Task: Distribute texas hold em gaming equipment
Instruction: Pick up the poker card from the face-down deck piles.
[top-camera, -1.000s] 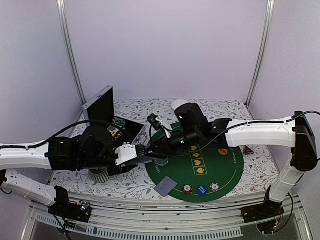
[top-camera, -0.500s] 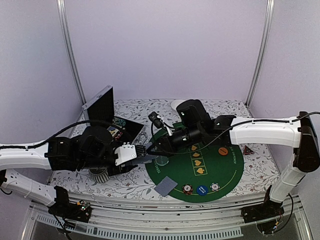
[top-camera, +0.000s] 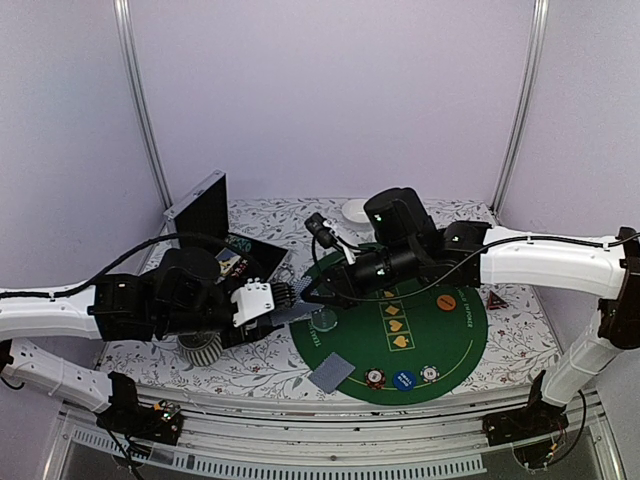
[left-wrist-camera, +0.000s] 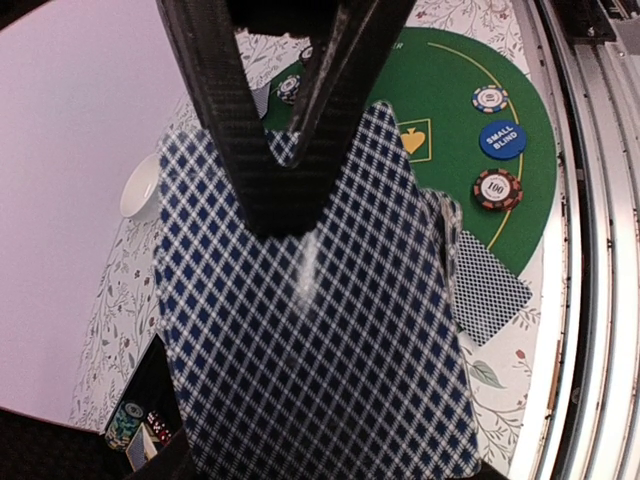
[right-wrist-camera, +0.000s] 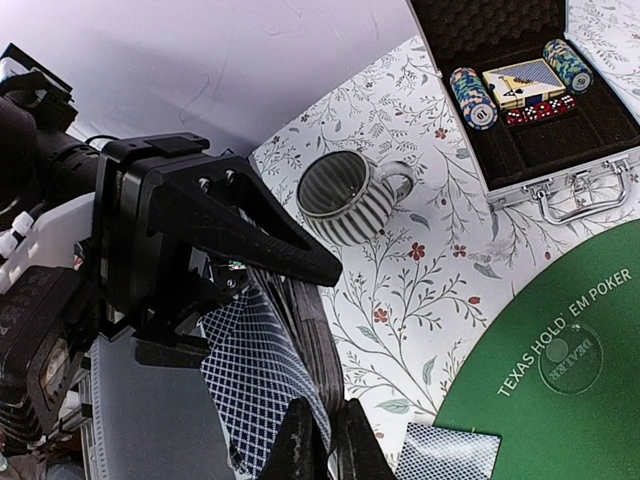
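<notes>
**Top view:** The left jaws clamp the deck (top-camera: 292, 312) at the 9 o'clock edge of the mat (top-camera: 455, 345), and the closed right jaws meet it there. One card (top-camera: 331, 374) lies dealt at 7 o'clock. Three chips (top-camera: 403, 381) sit at 6 o'clock and an orange chip (top-camera: 446, 301) at 3.

**Left wrist:** The right jaws are closed against the top card's back.

**Right wrist:** Chip stacks (right-wrist-camera: 474, 97) sit in the case (right-wrist-camera: 560, 185).

**Judgement:** Dealing has barely begun.
</notes>
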